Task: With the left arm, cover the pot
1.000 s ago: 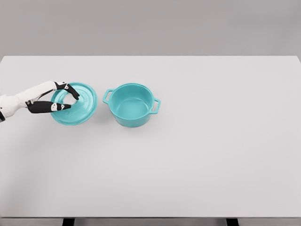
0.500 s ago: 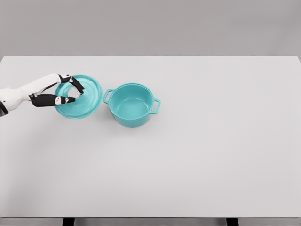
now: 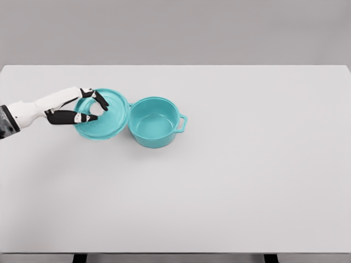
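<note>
The left hand [image 3: 90,108], pinching the lid [image 3: 104,115] by its knob, should lift it clear of the pot [image 3: 156,123] rim, centre it, then lower it level.

One head camera looks down, from some way off, over the table [image 3: 230,181].

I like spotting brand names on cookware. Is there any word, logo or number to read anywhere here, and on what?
None can be read. The teal lid in the left hand, the teal pot and the white table all show plain surfaces, with no writing.
</note>
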You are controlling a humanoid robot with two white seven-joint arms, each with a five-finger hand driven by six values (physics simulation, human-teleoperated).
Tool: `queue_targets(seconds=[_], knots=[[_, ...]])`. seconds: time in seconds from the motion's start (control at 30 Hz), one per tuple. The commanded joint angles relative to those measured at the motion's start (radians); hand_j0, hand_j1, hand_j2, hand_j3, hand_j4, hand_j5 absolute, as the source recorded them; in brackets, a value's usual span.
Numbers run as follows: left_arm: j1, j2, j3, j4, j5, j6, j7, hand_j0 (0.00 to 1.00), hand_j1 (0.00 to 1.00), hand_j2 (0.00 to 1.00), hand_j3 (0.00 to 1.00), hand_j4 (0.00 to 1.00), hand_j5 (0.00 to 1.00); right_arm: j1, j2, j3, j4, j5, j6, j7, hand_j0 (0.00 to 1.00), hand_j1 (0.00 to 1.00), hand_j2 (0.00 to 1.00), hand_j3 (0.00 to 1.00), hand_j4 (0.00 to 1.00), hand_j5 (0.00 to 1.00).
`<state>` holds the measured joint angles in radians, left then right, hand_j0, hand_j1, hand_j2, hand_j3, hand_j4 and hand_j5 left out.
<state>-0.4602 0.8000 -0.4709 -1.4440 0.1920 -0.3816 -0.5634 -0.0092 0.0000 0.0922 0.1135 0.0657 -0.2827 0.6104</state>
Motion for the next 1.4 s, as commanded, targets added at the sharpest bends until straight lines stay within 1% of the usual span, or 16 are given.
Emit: queue_targets(seconds=[0.0,0.23,0.27,0.3,0.37,0.43,0.63,0.7,0.87,0.93,1.1,1.17,1.2,1.37], knots=[[-0.003,-0.007,-0.028,0.001,0.004,0.012,0.000,0.52,0.52,0.52,0.52,0.52,0.52,0.000,0.000,0.000,0.000,0.000,-0.001,0.000,1.00,1.00,1.00,1.00,1.00,1.00],[-0.025,-0.028,-0.040,0.001,-0.003,0.016,0.000,0.52,0.52,0.52,0.52,0.52,0.52,0.000,0.000,0.000,0.000,0.002,-0.001,0.000,1.00,1.00,1.00,1.00,1.00,1.00],[-0.035,-0.036,-0.061,0.002,-0.003,0.016,0.002,0.52,0.52,0.52,0.52,0.52,0.52,0.000,0.000,0.000,0.000,0.000,-0.001,0.000,1.00,1.00,1.00,1.00,1.00,1.00],[-0.046,-0.038,-0.066,0.002,-0.003,0.027,0.002,0.52,0.52,0.52,0.52,0.52,0.52,0.000,0.000,0.000,0.000,0.002,-0.001,0.000,1.00,1.00,1.00,1.00,1.00,1.00],[-0.049,-0.047,-0.078,0.002,-0.003,0.036,0.002,0.52,0.52,0.52,0.52,0.52,0.52,0.000,0.000,0.000,0.000,0.000,-0.001,0.000,1.00,1.00,1.00,1.00,1.00,1.00],[-0.060,-0.054,-0.080,0.002,-0.009,0.040,0.002,0.52,0.52,0.52,0.52,0.52,0.52,0.000,0.000,0.000,0.000,0.000,-0.001,0.000,1.00,1.00,1.00,1.00,1.00,1.00],[-0.064,-0.074,-0.083,0.004,-0.011,0.059,0.002,0.52,0.52,0.52,0.52,0.52,0.52,0.000,0.000,0.000,0.000,0.002,-0.001,0.000,1.00,1.00,1.00,1.00,1.00,1.00],[-0.091,-0.079,-0.121,0.005,-0.011,0.059,0.004,0.52,0.52,0.52,0.52,0.52,0.52,0.000,0.000,0.000,0.000,0.000,-0.001,0.000,1.00,1.00,1.00,1.00,1.00,1.00],[-0.100,-0.085,-0.124,0.007,-0.011,0.061,0.004,0.52,0.52,0.52,0.52,0.52,0.52,0.000,0.000,0.000,0.000,0.000,-0.001,0.000,1.00,1.00,1.00,1.00,1.00,1.00],[-0.115,-0.100,-0.144,0.013,-0.011,0.064,0.002,0.52,0.52,0.52,0.52,0.52,0.52,0.000,0.000,0.000,0.000,0.002,-0.001,0.000,1.00,1.00,1.00,1.00,1.00,1.00],[-0.129,-0.104,-0.149,0.014,-0.011,0.098,0.004,0.52,0.52,0.52,0.52,0.52,0.52,0.000,0.000,0.000,0.000,0.000,-0.001,0.000,1.00,1.00,1.00,1.00,1.00,1.00],[-0.132,-0.122,-0.152,0.019,-0.017,0.098,0.004,0.52,0.52,0.52,0.52,0.52,0.52,0.000,0.000,0.000,0.000,0.002,-0.001,0.000,1.00,1.00,1.00,1.00,1.00,1.00],[-0.135,-0.127,-0.169,0.019,-0.017,0.101,0.004,0.52,0.52,0.52,0.52,0.52,0.52,0.000,0.000,0.000,0.000,0.002,-0.001,0.000,1.00,1.00,1.00,1.00,1.00,1.00],[-0.153,-0.150,-0.178,0.027,-0.025,0.104,0.004,0.52,0.52,0.52,0.52,0.52,0.52,0.000,0.000,0.000,0.000,0.002,-0.001,0.000,1.00,1.00,1.00,1.00,1.00,1.00]])
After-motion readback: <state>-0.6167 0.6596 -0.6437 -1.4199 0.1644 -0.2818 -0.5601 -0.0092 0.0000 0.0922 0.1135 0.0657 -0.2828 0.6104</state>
